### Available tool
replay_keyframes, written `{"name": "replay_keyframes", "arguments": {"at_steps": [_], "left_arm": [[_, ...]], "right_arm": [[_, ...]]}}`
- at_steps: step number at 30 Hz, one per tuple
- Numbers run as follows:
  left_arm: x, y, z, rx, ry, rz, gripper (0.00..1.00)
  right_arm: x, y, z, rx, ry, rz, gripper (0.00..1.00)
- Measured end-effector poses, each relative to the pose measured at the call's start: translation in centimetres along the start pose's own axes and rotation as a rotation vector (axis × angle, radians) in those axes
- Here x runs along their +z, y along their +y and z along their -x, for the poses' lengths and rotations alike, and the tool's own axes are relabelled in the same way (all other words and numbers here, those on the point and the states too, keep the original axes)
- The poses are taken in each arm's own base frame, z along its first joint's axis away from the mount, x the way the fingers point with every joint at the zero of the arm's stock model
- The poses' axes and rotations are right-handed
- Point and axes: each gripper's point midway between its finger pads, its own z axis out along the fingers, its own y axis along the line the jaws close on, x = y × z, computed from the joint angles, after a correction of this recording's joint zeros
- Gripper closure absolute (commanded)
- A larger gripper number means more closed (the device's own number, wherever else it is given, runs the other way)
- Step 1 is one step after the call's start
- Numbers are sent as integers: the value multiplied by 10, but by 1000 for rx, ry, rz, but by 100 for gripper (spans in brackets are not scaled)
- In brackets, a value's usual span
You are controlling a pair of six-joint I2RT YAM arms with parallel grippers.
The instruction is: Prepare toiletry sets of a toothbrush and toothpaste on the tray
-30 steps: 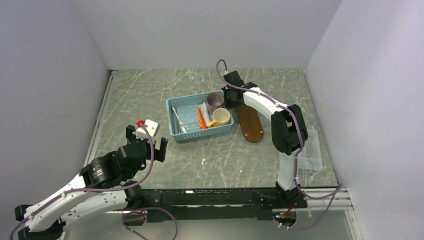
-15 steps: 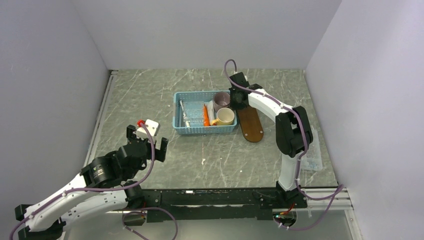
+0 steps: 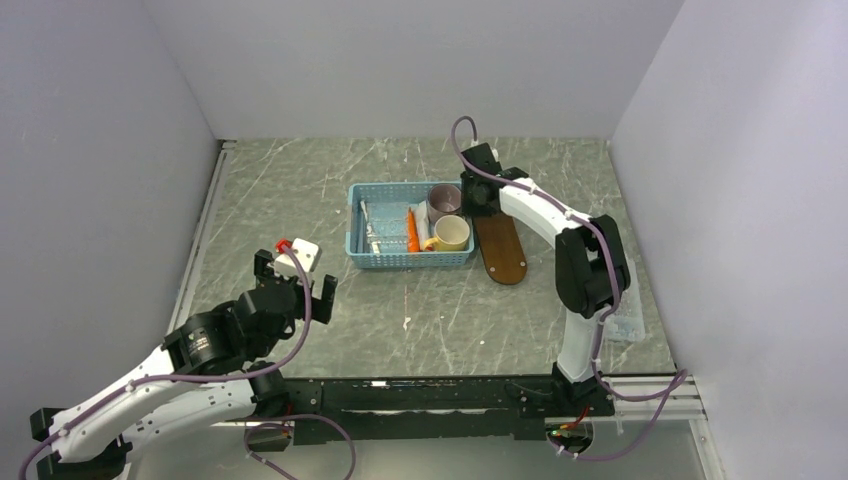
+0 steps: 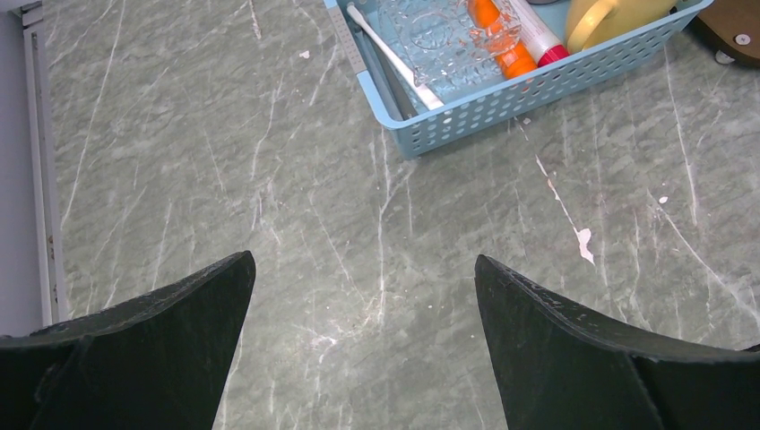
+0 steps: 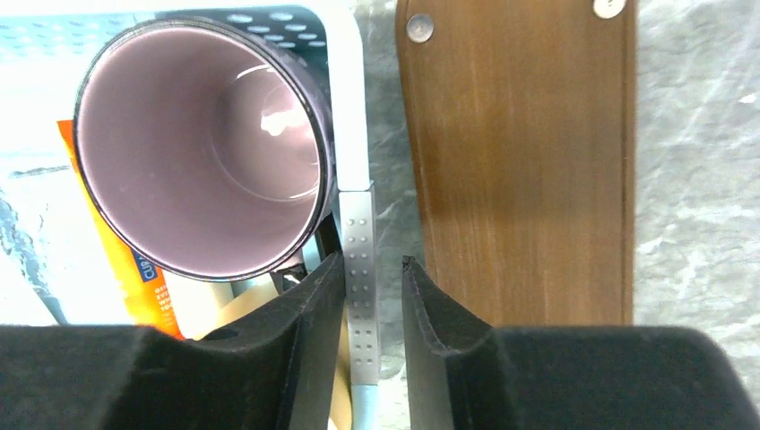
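Observation:
The dark-brown wooden tray [image 3: 503,255] lies bare, right of the light-blue basket [image 3: 410,264]. In the basket lie a thin white toothbrush [image 3: 368,225] and an orange toothpaste [image 3: 411,232]. The left wrist view shows the toothbrush [image 4: 392,58] and toothpaste [image 4: 502,40] at the top. My right gripper [image 5: 374,264] straddles the basket's right wall [image 5: 354,116], jaws slightly parted, a gap showing on the tray [image 5: 520,161] side. My left gripper [image 4: 363,269] hangs wide open over bare table, holding nothing.
A purple cup [image 5: 202,143] and a yellow mug [image 3: 448,233] stand in the basket's right end, beside clear plastic packaging [image 4: 439,36]. A white camera with a red plug is mounted on the left gripper. A clear packet [image 3: 625,300] lies at the right.
The basket swung round and shifted right, now square beside the tray. The right jaws have since parted a little on its wall. The left arm has not moved.

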Motion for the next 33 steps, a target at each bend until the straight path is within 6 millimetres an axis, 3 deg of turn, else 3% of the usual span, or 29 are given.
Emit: {"name": "replay_keyframes", "arguments": {"at_steps": [13, 22, 26, 33], "left_arm": [[3, -1, -2, 11, 15, 4, 1], [3, -2, -2, 12, 16, 5, 1], [3, -2, -2, 12, 16, 5, 1], [5, -2, -3, 17, 24, 10, 1]], "right_arm": [[-36, -14, 45, 37, -141, -31, 48], [-53, -49, 112, 112, -253, -20, 28], [-41, -54, 127, 116, -263, -13, 21], [18, -57, 119, 107, -173, -27, 13]]}}
